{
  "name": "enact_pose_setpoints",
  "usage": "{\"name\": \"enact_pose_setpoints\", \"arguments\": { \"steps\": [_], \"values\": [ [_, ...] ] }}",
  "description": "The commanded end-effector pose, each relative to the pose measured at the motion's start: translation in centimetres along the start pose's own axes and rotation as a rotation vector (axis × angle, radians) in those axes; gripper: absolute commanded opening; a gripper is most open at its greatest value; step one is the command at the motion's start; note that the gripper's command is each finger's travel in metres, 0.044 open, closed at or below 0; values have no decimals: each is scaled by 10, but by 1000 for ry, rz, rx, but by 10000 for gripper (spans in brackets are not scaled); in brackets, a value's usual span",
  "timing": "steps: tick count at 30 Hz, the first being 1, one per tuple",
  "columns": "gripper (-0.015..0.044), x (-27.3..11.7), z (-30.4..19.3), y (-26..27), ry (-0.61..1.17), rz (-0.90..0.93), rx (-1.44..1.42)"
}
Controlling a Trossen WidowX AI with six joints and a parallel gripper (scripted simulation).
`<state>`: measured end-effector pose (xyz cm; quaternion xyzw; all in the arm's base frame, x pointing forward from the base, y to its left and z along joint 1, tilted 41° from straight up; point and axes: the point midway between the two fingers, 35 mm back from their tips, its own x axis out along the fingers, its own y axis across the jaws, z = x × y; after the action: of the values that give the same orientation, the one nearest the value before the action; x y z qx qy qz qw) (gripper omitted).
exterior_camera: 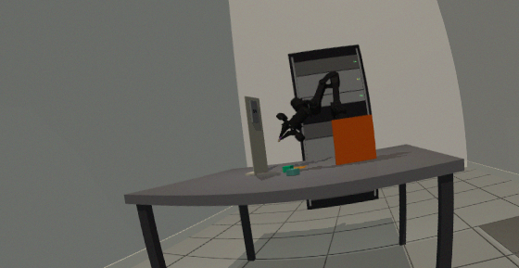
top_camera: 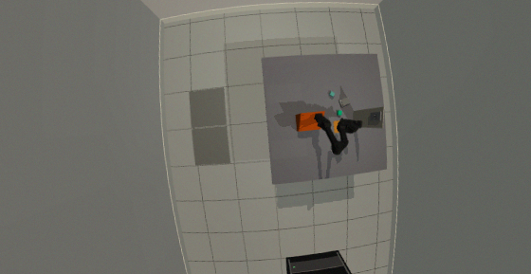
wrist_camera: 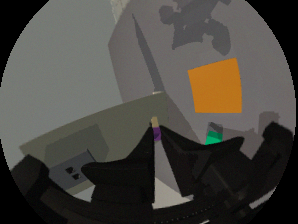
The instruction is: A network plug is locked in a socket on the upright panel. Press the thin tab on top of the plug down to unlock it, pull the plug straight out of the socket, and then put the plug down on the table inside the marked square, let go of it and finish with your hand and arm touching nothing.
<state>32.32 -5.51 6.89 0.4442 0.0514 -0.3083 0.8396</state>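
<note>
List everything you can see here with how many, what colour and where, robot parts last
table: one, dark grey, centre of room
upright panel: one, grey-beige, standing on the table edge
socket: one, dark, high on the panel
orange box: one, orange, on the table at the arm's base
green blocks: two, teal, on the table near the panel's foot
orange square: one, orange, marked on the table
rack cabinet: one, black and grey, behind the table
plug: one, small, purple-tipped, pinched in the tool
arm: one, black
tool: one, black, shut on the plug, off the panel

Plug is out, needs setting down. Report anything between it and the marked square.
Nothing visible. The plug sits in the fingers above the table; a teal block lies beside the orange marked square, not on it.
</note>
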Motion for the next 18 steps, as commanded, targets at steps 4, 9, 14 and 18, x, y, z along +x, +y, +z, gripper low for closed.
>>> {"name": "enact_pose_setpoints", "arguments": {
  "steps": [4,9,14,18],
  "values": [
    [0,11,13,-34,-63,-120,39],
    [0,16,24,-61,-115,-212,68],
    [0,19,33,-85,-161,-290,93],
    [0,19,34,-86,-163,-293,94]
  ]
}}
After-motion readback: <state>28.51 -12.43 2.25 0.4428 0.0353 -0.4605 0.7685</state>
